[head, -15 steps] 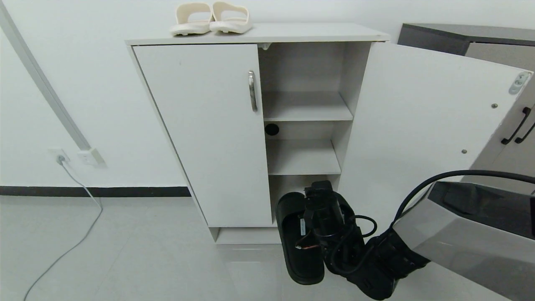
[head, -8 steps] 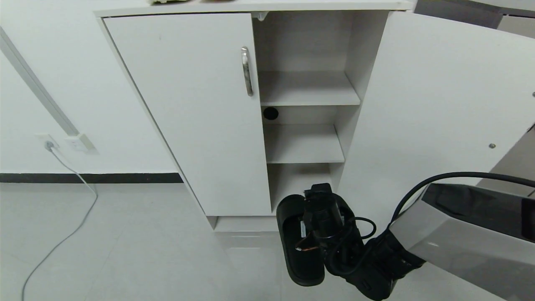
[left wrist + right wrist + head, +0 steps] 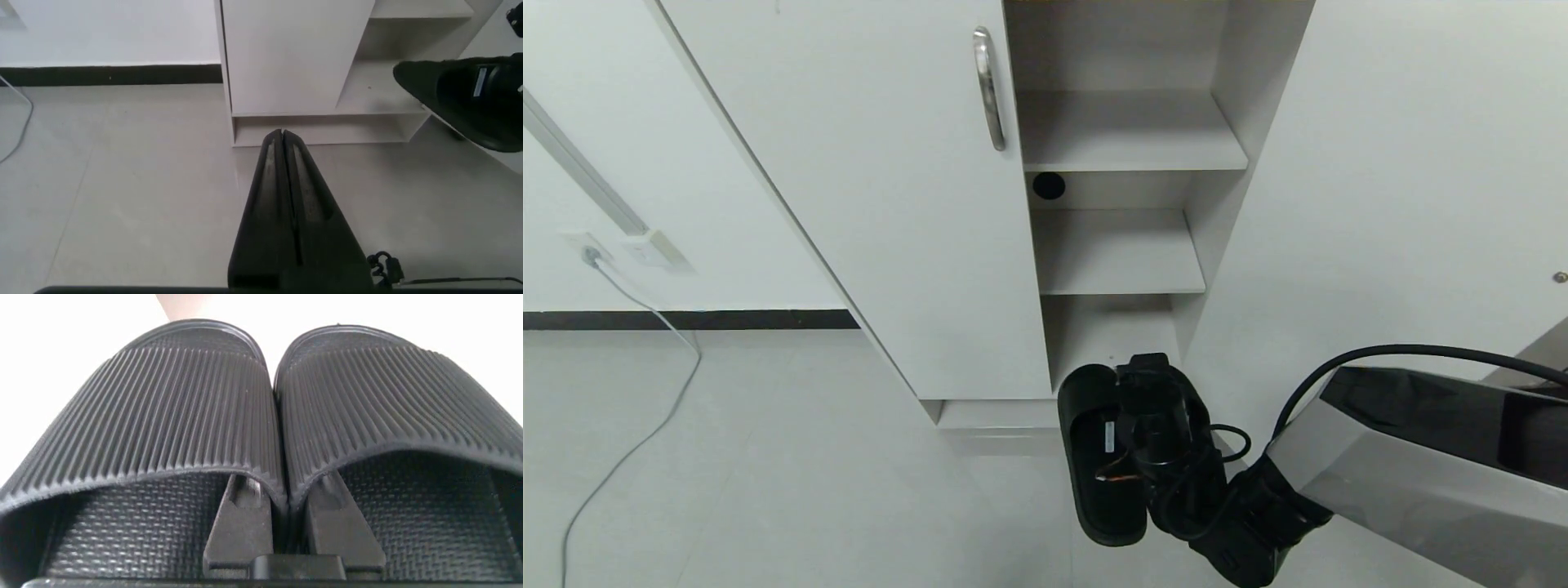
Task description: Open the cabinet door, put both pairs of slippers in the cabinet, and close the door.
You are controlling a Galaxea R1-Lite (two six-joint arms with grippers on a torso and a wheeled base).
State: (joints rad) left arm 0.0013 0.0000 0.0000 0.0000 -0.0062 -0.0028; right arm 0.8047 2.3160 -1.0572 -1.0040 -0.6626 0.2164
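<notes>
Cabinet (image 3: 1127, 131) right door (image 3: 1380, 204) is open, black slippers (image 3: 1098, 457) hang at the bottom compartment's front edge clamped in right gripper (image 3: 1153, 408), left gripper (image 3: 283, 163) is closed and empty; placing, second pair and door-closing look pending.

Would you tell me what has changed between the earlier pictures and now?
The head camera has shifted down the cabinet; that is no move of things. The right gripper, still shut on the black slippers, now appears lower against the cabinet, before its bottom compartment. The right door stays open, the left door shut.
</notes>
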